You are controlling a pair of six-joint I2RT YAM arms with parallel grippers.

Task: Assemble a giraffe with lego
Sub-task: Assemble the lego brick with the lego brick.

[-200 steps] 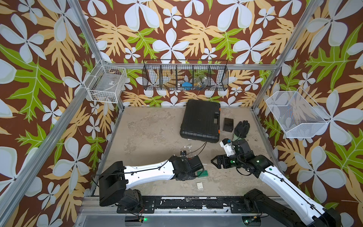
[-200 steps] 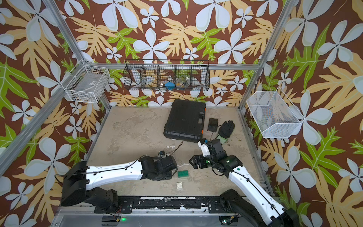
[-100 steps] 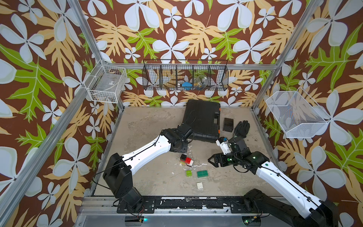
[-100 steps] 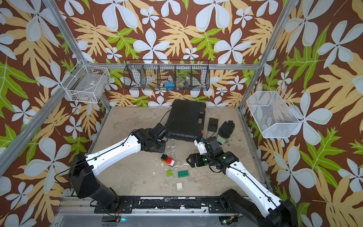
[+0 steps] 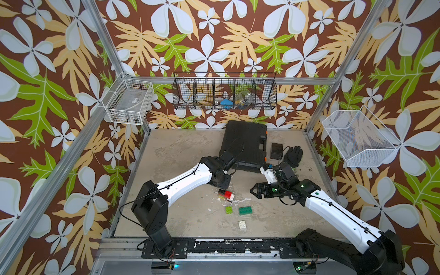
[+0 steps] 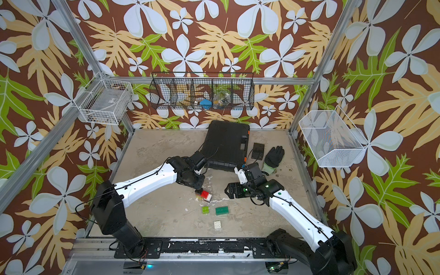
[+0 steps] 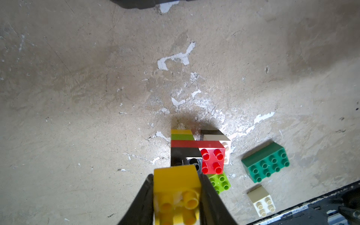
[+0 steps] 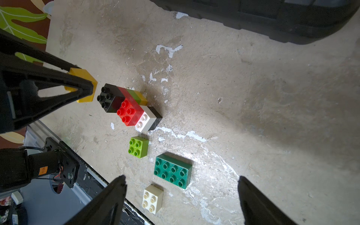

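The part-built giraffe [image 5: 225,194] [image 8: 128,105] is a short stack of black, red, lime, yellow and white bricks on the floor. My left gripper [image 7: 176,176] [image 5: 220,183] is shut on a yellow brick [image 7: 176,187] [image 8: 83,87], held just beside the stack's black studded end. Loose lego lies nearer the front: a lime green square [image 5: 229,209] [image 8: 138,147], a long dark green brick [image 5: 245,210] [image 8: 172,171] and a white square [image 5: 242,224] [image 8: 153,198]. My right gripper [image 8: 181,177] [image 5: 253,190] hovers open to the right of them, holding nothing.
A black case [image 5: 245,142] lies at the back, with a small black box [image 5: 276,151] and a black glove [image 5: 294,156] to its right. Wire baskets [image 5: 225,91] hang on the walls. The black front rail [image 5: 226,247] runs just in front of the white brick.
My left arm has swung from lying low across the front to reaching in from the front left, uncovering the stack and loose bricks. The right gripper has shifted slightly.
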